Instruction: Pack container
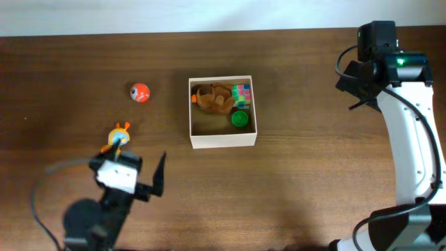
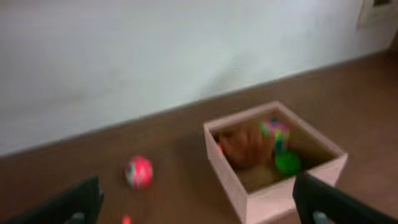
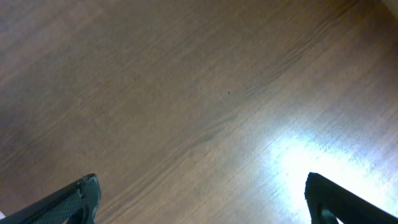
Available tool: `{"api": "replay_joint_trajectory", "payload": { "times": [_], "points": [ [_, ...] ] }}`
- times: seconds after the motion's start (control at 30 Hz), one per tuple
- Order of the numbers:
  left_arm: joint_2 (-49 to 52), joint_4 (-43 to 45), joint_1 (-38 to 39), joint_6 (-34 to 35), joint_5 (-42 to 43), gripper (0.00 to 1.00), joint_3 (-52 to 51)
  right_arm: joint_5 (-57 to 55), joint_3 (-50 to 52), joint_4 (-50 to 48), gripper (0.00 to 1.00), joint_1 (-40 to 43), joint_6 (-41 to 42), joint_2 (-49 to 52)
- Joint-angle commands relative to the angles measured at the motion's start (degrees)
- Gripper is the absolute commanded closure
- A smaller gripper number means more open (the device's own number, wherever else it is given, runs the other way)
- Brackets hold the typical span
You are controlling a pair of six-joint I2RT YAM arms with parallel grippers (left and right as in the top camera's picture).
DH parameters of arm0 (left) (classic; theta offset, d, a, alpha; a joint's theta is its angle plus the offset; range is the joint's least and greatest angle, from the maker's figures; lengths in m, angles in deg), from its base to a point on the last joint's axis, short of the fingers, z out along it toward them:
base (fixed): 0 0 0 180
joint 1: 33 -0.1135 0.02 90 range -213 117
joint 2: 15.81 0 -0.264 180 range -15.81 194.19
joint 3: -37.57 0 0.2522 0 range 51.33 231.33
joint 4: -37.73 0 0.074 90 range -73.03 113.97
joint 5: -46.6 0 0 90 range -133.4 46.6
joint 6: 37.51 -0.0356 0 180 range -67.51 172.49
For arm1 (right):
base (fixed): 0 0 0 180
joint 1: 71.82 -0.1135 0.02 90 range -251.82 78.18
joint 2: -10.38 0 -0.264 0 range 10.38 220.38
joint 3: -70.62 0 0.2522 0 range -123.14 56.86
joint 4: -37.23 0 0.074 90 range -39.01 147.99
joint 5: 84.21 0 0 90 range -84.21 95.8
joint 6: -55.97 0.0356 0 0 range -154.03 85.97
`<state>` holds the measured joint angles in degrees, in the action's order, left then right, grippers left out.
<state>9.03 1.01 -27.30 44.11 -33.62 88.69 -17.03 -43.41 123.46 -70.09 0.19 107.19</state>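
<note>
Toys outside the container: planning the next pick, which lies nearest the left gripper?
The orange-and-yellow toy, right by the left gripper; the orange ball sits farther off.

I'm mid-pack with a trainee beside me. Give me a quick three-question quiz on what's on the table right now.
1. True or false: the orange ball lies on the table, outside the container.
2. Which lies inside the container? A) a green round piece B) a banana C) a spoon
3. Is the left gripper or the right gripper holding anything?
Key: 1 true; 2 A; 3 neither, both are open and empty.
</note>
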Motion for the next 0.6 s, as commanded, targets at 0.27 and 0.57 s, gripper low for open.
{"api": "replay_joint_trajectory", "payload": {
  "times": [0.27,0.57],
  "points": [
    [33.99,-30.58,-0.22,-1.38,6.69,0.01,35.17,-0.11,-0.02,-0.04,0.01,0.22,-0.31,0.42],
    [45.97,-39.39,-0.22,-1.27,24.02,0.01,37.0,-0.11,-0.02,-0.02,0.01,0.22,-0.31,0.42]
  ]
}}
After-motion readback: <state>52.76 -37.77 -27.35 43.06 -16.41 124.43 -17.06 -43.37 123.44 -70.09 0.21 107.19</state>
